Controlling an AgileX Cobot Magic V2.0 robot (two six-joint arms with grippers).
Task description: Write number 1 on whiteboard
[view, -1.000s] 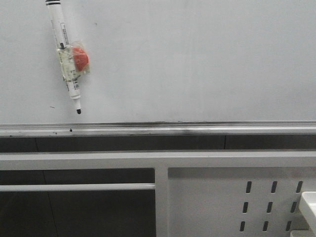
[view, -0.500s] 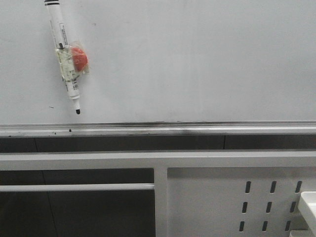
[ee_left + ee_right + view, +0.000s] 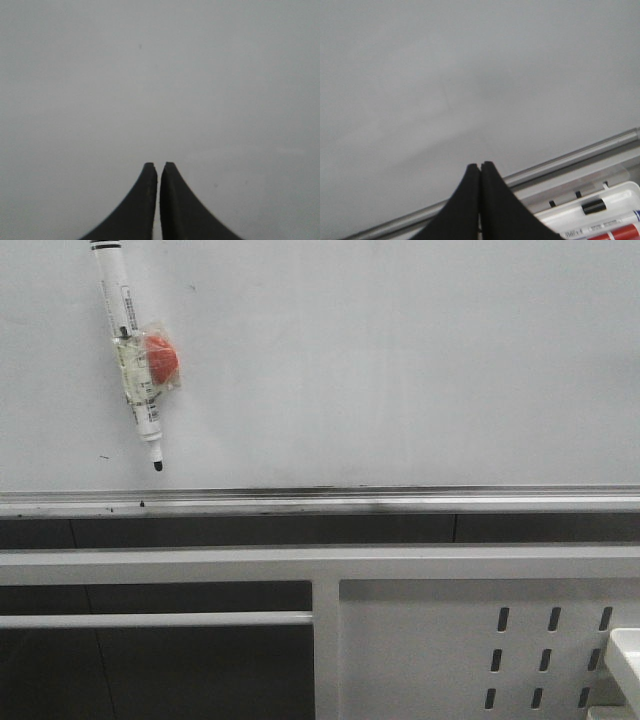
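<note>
The whiteboard [image 3: 400, 360] fills the front view from nine to three o'clock, no stroke on it yet; both the left gripper [image 3: 159, 167] and right gripper [image 3: 480, 166] are clenched on nothing; first take the marker [image 3: 133, 360] at ten o'clock squarely by its barrel.

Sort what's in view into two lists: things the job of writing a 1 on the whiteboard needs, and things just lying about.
For the job:
- whiteboard, no stroke on it yet
- marker pen stuck to the board, uncapped tip down
- left gripper and right gripper, fingers together, holding nothing

Just lying about:
- orange magnet taped to the pen
- white slotted frame
- white tray with boxed markers
</note>
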